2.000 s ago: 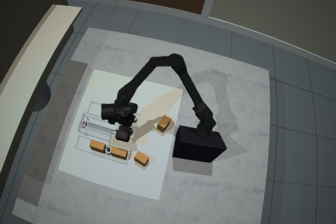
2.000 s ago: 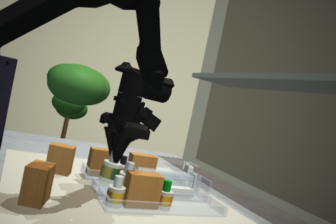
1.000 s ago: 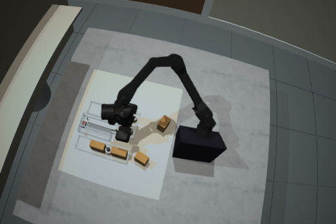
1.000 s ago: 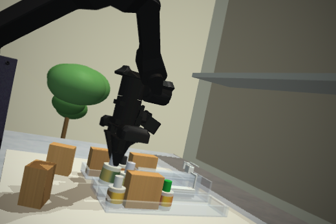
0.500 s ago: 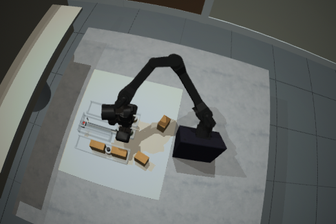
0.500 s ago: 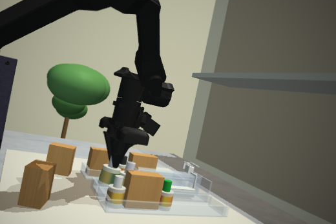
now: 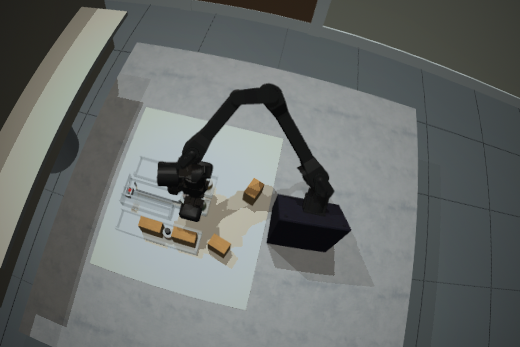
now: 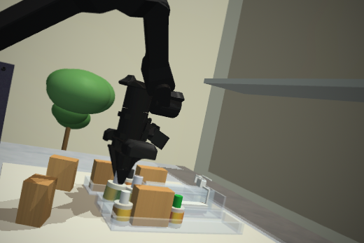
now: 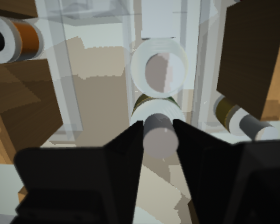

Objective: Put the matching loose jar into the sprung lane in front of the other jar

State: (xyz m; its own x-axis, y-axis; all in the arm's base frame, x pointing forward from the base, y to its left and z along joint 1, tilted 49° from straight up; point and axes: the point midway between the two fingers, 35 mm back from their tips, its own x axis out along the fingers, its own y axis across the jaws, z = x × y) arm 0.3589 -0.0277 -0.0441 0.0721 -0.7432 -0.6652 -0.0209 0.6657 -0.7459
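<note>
My gripper (image 7: 191,212) (image 8: 120,179) (image 9: 157,125) is shut on the grey cap of the loose jar (image 8: 112,191) (image 9: 160,139), which has a white body and an olive band. It holds the jar upright at the front end of the clear middle lane (image 7: 152,197) (image 9: 203,65). The matching jar (image 8: 137,180) (image 9: 158,74) stands in the lane just behind it; I cannot tell whether the two touch. The pusher plate (image 7: 131,190) (image 9: 158,20) shows further back, behind that jar. In the top view the wrist hides both jars.
The near lane holds a yellow-banded jar (image 8: 122,209), a wooden block (image 8: 151,205) (image 7: 184,236) and a green-capped jar (image 8: 177,211). Loose wooden blocks (image 7: 254,190) (image 7: 219,245) (image 8: 35,199) stand by the lane fronts. The far lane holds blocks too. The arm's dark base (image 7: 305,227) stands to the right.
</note>
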